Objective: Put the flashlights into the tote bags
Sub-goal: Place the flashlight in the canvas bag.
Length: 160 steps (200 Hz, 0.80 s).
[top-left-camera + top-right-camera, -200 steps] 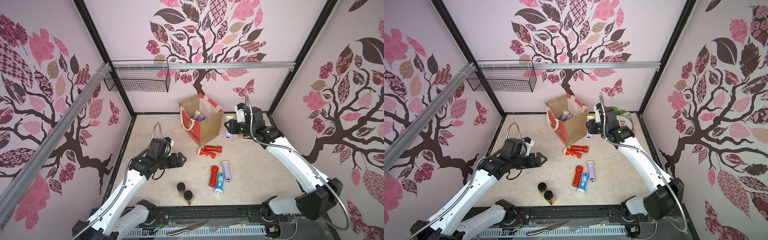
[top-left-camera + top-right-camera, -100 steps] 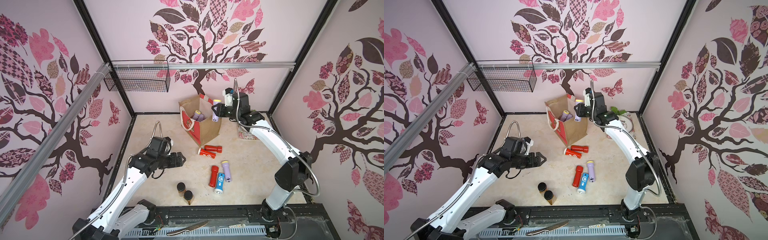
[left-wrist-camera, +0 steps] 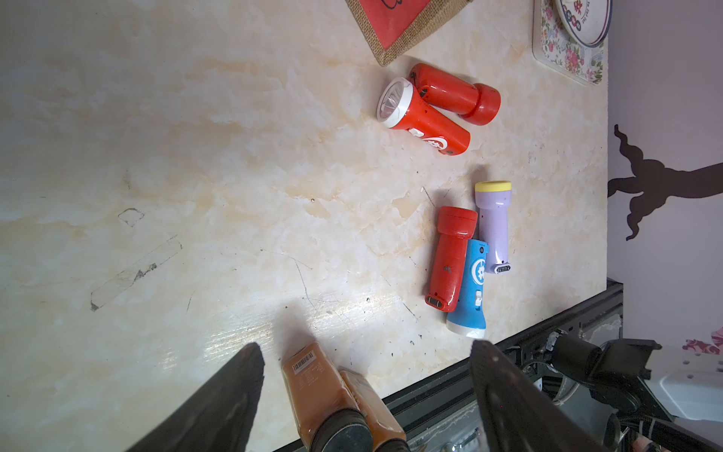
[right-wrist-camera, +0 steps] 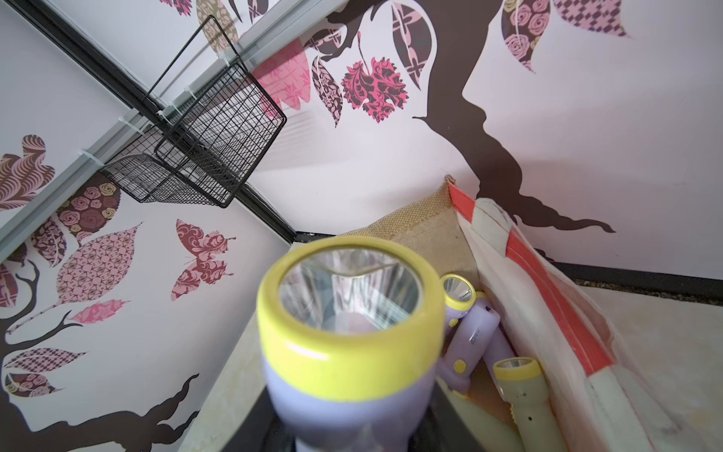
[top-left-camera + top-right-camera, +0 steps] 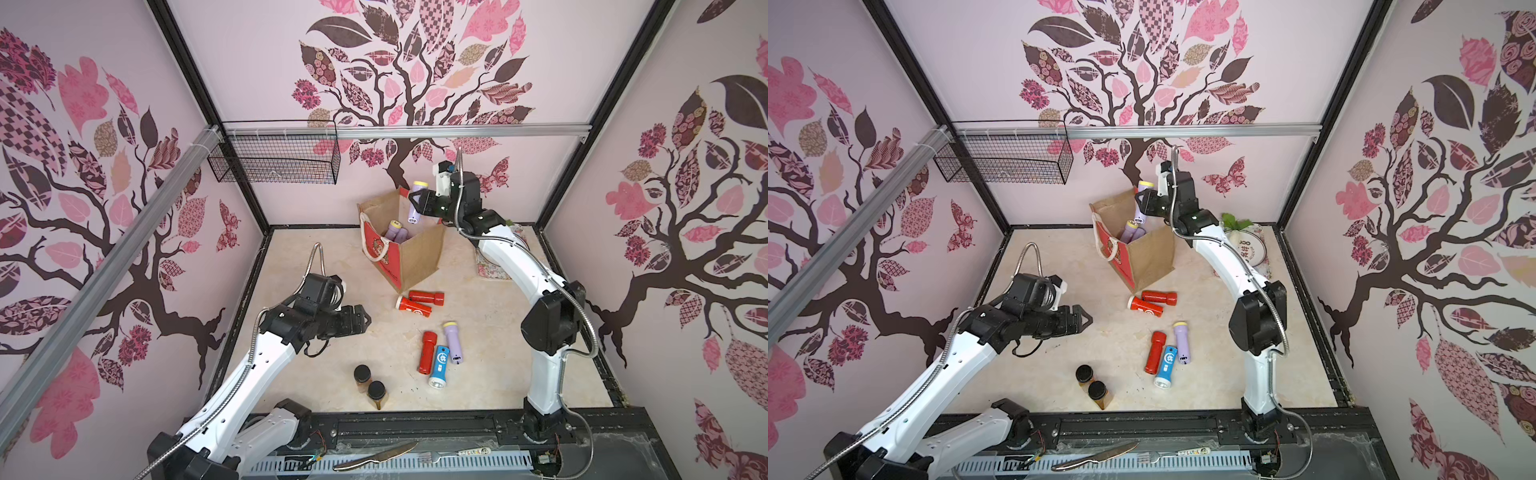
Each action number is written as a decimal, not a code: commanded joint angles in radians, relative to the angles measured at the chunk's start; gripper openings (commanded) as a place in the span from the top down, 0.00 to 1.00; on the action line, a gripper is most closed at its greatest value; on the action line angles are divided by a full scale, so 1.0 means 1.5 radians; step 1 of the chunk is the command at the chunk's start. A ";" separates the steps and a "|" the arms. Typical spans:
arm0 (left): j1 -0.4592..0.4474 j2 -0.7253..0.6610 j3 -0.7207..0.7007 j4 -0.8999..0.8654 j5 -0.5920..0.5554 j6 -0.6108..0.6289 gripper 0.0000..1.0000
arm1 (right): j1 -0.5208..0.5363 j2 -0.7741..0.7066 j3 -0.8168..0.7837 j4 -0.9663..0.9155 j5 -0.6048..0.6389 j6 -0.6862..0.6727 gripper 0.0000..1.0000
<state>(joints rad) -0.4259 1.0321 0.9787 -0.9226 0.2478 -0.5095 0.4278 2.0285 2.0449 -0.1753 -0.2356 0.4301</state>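
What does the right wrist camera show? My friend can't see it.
A lilac flashlight with a yellow ring fills the middle, lens toward the camera, held by the right gripper close to the open tote bag. Inside the bag lie another lilac flashlight and a pale green flashlight; a black wire basket hangs on the wall behind.

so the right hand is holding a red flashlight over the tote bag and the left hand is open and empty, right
Not red: the right hand holds a lilac flashlight with a yellow ring, as the right wrist view shows. The rest stands: it is over the tote bag, and the left hand is open and empty.
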 commanded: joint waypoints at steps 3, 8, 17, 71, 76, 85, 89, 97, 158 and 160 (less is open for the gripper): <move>0.002 0.004 0.043 0.003 -0.006 -0.002 0.14 | 0.005 0.058 0.050 0.019 0.013 0.010 1.00; 0.002 0.005 0.045 0.003 -0.005 0.000 0.14 | 0.005 0.067 0.057 0.017 0.015 0.012 1.00; 0.001 0.006 0.044 0.003 -0.005 0.000 0.14 | 0.006 0.080 0.068 0.017 0.018 0.012 1.00; 0.001 0.016 0.051 0.003 -0.006 0.005 0.14 | 0.017 0.166 0.131 0.012 0.036 0.017 1.00; 0.002 0.016 0.052 0.003 -0.006 0.005 0.14 | 0.018 0.174 0.136 0.010 0.039 0.017 1.00; 0.001 0.018 0.052 0.003 -0.005 0.007 0.14 | 0.019 0.187 0.149 0.002 0.048 0.017 1.00; 0.002 0.017 0.053 0.003 -0.006 0.006 0.14 | 0.019 0.193 0.156 -0.003 0.051 0.018 1.00; 0.002 0.017 0.051 0.004 -0.006 0.006 0.14 | 0.020 0.207 0.168 -0.015 0.061 0.019 1.00; 0.002 0.011 0.038 0.017 -0.003 0.000 0.14 | 0.022 0.264 0.239 -0.068 0.089 0.013 1.00; 0.001 0.012 0.038 0.017 -0.004 0.000 0.14 | 0.022 0.264 0.239 -0.068 0.089 0.013 1.00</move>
<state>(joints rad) -0.4259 1.0599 0.9966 -0.9180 0.2481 -0.5091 0.4583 2.3974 2.3524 -0.2668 -0.1307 0.4530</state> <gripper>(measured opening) 0.859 0.400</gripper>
